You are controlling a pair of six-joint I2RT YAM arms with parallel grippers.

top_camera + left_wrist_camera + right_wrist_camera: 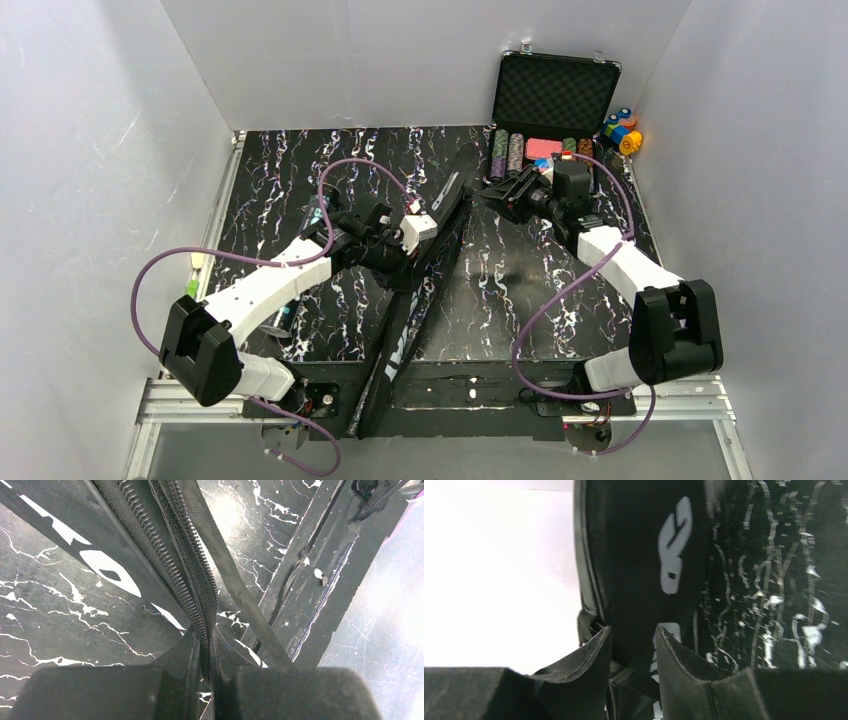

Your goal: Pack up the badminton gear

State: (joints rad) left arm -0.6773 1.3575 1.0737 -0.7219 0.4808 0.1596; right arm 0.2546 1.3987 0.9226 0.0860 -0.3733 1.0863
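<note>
The long black bag [415,300] with white lettering lies diagonally down the middle of the marbled table, its far end near the back. My left gripper [428,225] sits on the bag's upper half. In the left wrist view it [207,647] is shut on the bag's zipper edge [185,580], the teeth running up from between the fingers. My right gripper [492,190] is at the bag's far end. In the right wrist view its jaws [633,630] stand half apart around the bag [639,555], whose black fabric and a strap fill the gap.
An open black case [555,95] of poker chips stands at the back right, close behind my right gripper. Small coloured blocks [622,132] lie beside it. White walls enclose the table on three sides. The bag's near end overhangs the front rail [480,385].
</note>
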